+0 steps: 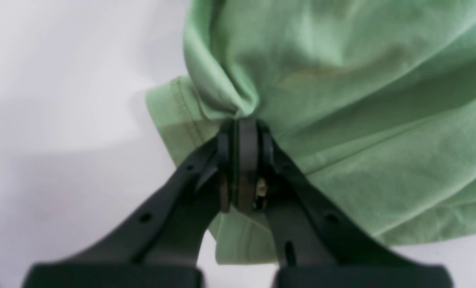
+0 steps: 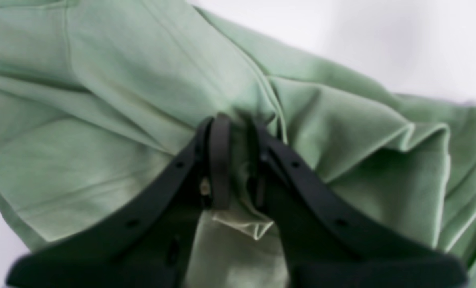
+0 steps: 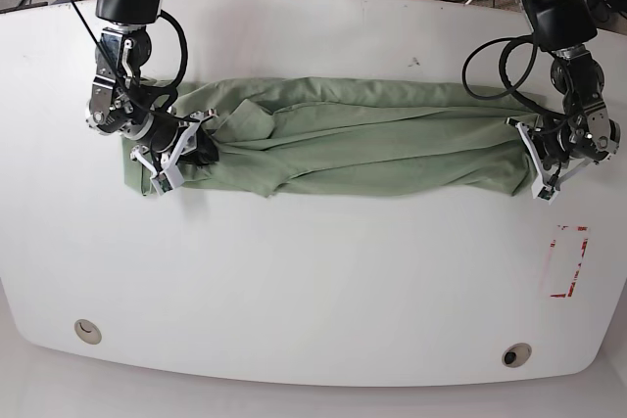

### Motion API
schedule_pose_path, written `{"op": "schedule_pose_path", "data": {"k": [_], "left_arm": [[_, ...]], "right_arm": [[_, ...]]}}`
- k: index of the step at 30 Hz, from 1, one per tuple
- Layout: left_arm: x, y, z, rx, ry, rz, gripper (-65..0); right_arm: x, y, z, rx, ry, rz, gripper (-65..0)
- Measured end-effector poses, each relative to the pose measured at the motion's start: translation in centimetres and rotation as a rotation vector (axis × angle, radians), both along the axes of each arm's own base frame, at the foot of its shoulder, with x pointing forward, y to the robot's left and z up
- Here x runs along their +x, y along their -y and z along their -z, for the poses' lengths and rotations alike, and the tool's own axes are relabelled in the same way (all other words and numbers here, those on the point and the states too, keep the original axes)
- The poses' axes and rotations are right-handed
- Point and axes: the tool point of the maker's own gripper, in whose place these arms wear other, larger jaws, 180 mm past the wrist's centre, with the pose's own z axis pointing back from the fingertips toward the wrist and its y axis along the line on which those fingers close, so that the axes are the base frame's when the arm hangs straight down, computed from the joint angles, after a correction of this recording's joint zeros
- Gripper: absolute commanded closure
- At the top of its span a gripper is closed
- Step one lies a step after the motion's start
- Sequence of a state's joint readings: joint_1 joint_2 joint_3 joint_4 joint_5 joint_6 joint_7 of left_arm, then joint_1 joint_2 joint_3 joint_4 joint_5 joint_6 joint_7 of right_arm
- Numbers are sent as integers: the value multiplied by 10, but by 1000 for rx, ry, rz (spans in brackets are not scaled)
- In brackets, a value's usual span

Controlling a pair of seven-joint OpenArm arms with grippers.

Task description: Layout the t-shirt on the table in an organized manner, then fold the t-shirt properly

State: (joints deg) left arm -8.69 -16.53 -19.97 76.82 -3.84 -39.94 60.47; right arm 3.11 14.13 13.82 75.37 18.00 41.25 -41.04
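One green shirt (image 3: 343, 139) lies on one white table (image 3: 313, 281), stretched between two grippers, the right gripper (image 3: 181, 156) at the scene's left and the left gripper (image 3: 542, 165) at its right. Near the front edge sit two round cable holes, one hole (image 3: 88, 331) left and one hole (image 3: 515, 354) right. One red tape rectangle (image 3: 568, 261) marks the right side.

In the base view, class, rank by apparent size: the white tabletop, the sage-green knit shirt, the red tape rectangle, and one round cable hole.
1. White tabletop, largest.
2. Sage-green knit shirt, stretched between both grippers.
3. Red tape rectangle.
4. Round cable hole, smallest; the other hole looks alike.
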Motion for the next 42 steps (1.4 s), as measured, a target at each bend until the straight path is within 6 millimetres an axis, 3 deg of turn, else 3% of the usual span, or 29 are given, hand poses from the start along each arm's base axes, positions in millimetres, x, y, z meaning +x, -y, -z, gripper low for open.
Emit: {"op": "schedule_pose_path", "data": {"k": [9, 15, 23, 31, 42], "left_arm": [[2, -2, -10, 31, 20, 9, 0], [4, -13, -22, 24, 67, -42, -164], [-9, -37, -40, 80, 106, -99, -210], [-8, -29, -46, 76, 135, -83, -371], [-12, -30, -46, 85, 134, -80, -407]], "right_arm": [[0, 0, 0, 0, -1, 2, -87], [0, 0, 0, 0, -1, 2, -87], [0, 0, 0, 0, -1, 2, -87], [0, 0, 0, 0, -1, 2, -87], [0, -1, 0, 1, -1, 2, -87]]}}
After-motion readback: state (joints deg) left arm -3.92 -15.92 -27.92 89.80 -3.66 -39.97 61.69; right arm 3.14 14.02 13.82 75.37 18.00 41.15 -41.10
